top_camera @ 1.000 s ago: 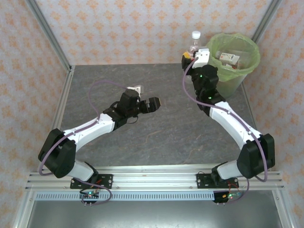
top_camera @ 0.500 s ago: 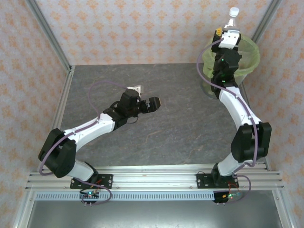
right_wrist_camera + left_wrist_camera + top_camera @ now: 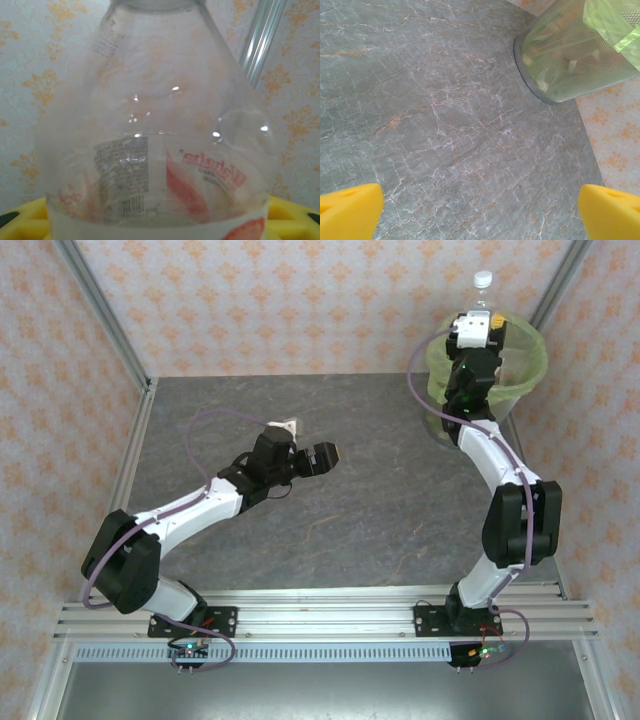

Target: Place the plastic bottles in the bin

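Moved sideways since the prior frame: the bottle (image 3: 483, 288); left claw (image 3: 328, 456) spread wide above mid-surface (image 3: 380, 525); right claw (image 3: 482, 322) pinches the clear, white-capped bottle, raised above the bin (image 3: 535, 360), far-right corner.

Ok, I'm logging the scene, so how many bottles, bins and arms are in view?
Clear bottle: 1, in the right arm's jaws
Bin: 1, contents too blurred to count
Arms: 2, with the left arm
Total: 4
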Controlling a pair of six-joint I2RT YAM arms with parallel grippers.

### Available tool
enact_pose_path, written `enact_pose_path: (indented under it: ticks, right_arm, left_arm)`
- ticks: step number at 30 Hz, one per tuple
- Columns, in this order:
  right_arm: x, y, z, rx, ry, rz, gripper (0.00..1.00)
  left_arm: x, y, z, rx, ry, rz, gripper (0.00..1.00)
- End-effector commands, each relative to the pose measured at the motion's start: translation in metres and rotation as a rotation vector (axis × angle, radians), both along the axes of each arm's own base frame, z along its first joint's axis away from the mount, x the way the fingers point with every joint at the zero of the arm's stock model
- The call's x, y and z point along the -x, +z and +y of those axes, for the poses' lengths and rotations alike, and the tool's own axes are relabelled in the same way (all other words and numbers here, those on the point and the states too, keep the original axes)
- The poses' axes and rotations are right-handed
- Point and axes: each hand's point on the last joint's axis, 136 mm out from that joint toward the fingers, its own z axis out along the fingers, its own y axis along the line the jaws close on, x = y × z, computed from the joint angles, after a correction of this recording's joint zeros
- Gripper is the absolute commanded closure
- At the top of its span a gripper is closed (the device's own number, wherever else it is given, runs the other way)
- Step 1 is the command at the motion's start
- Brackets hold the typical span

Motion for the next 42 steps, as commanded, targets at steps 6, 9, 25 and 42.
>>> enact_pose_path:
  ticks: [6,9,25,42]
  right_arm:
    - [-0.02,-0.039,-0.021,0.091,-0.134,0.155,0.36]
    - [-0.027,-0.057,-0.027,0.124,-0.174,0.247,0.31]
    - [-0.01,-0.052,-0.005,-0.141,0.02,0.412,0.03]
    - [0.069,-0.001,0.036,-0.342,0.335,0.249,0.01]
  left_arm:
    - [0.0,0.005,-0.003,0.001,0.0,0.002,0.0]
    - [0.002,0.002,0.002,-0.014,0.017,0.007,0.0]
    - [-0.002,0.006,0.018,-0.085,0.065,-0.005,0.0]
    - [0.006,0.047,0.115,-0.328,0.338,-0.115,0.0]
